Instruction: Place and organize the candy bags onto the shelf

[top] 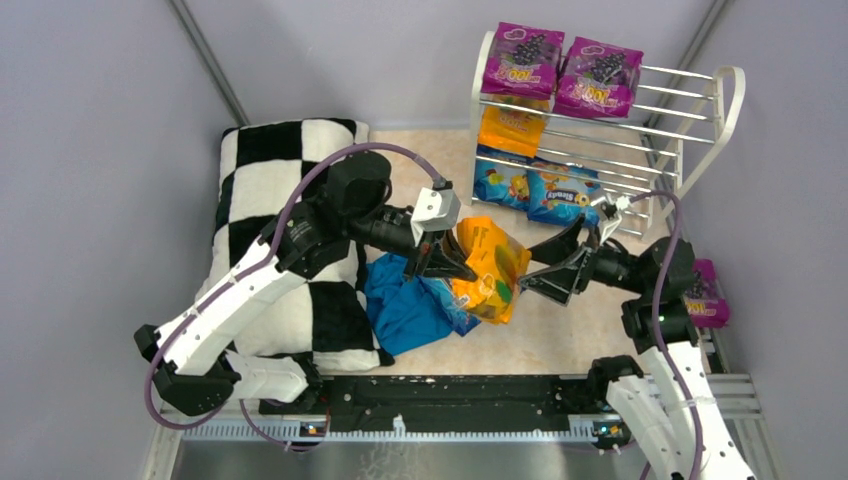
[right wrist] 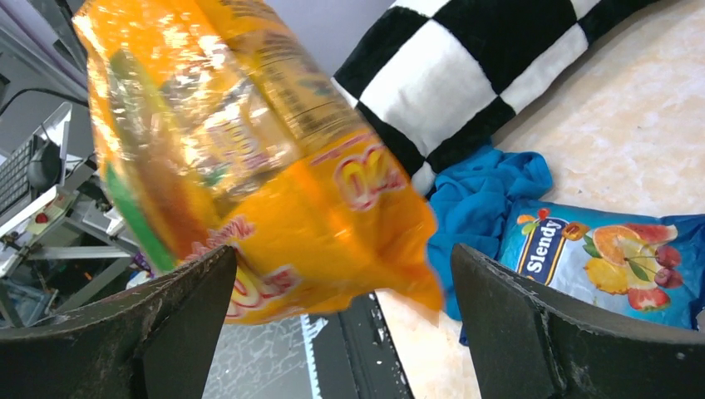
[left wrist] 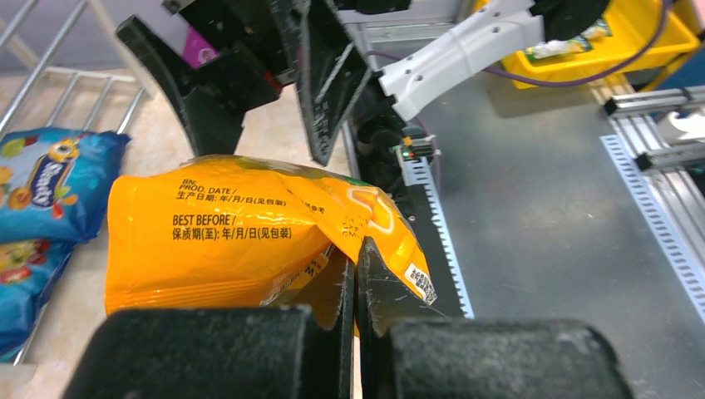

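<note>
An orange bag (top: 490,270) is being held up in the air over the bench (top: 570,340), in between the two arms. It is being pinched at one edge by the left claw (left wrist: 356,266) — its two fingers are being pressed tight together on the plastic. The right claw (top: 550,265) is being held wide open, with one jaw on each side of the bag's other end, and it is not being closed on the bag yet.

So the step in hand is looking like a hand-over: the bag is being passed from the left arm to the right one. The shelf (top: 733,95) is standing at the far right, nearer the right arm. Two purple bags (top: 522,60) are lying side by side on its top level, a second orange bag (top: 512,128) on the middle level, and blue bags (top: 545,190) at the bottom.

For the next move, the right claw is probably needing to be shut on the bag first. Only after that should the left claw be opened — or the shiny, floppy bag could be dropped. The middle level, beside the second orange bag, is looking like the best spot.

One blue bag (right wrist: 599,266) is lying on the bench, touching a blue cloth (top: 400,310). One purple bag (top: 708,295) is lying by the right arm.
</note>
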`<state>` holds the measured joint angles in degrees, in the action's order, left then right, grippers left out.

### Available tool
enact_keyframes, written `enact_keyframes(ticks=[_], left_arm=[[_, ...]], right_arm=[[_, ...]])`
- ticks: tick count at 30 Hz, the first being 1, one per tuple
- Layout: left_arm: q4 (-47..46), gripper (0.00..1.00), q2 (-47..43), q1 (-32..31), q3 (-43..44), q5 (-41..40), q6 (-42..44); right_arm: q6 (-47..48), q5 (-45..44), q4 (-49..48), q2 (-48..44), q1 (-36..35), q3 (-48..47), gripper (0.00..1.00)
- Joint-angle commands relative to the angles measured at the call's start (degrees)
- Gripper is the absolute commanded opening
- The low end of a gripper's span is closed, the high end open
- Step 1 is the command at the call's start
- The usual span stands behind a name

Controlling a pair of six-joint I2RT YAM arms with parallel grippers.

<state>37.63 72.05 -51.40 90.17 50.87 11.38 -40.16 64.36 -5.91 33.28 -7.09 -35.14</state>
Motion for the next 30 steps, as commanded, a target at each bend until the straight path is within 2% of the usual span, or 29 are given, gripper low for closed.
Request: enact_keyframes(ticks=[1,4,6,11,14,17,19,24,30], left_arm=[[-7.1,0.00,-2.1,-0.2,5.4,11.4,1.2],[-10.0,0.00,-3.9,-0.2,4.8,12.4,-0.1],[-14.0,0.00,-4.6,-0.2,3.6,12.6,-2.4],[-20.3,0.00,-3.5,-0.3,1.2,12.6,-5.3],[-23.3,0.00,-3.1,-0.2,-0.6,12.4,-6.8],[-25.3,0.00,-1.4,-0.2,-0.8,12.7,-7.9],[-26.3,0.00,-0.4,-0.3,-0.9,11.8,-8.3],[-27.0,0.00,1.5,-0.2,-1.0,9.9,-8.1],[-20.8,0.00,2.7,0.8,-0.1,4.3,-3.5]], right_arm=[[-1.1,0.8,-5.7,-2.0,-0.3,0.5,0.99],[-8.1,1.2,-11.6,-2.2,-0.3,2.6,0.99],[-16.9,1.0,-18.2,-1.9,-0.3,4.1,0.99],[-48.9,-0.1,-55.9,-0.4,-0.4,9.8,0.99],[-62.1,-1.0,-74.6,2.2,-0.4,10.9,0.99],[-73.0,-2.8,-88.2,4.3,-0.4,11.4,0.99],[-75.1,-2.2,-89.2,4.3,-0.4,11.5,0.99],[-67.7,0.0,-74.6,-0.5,-0.6,11.4,0.99],[-69.5,-0.1,-74.0,-2.0,-0.7,9.8,0.99]])
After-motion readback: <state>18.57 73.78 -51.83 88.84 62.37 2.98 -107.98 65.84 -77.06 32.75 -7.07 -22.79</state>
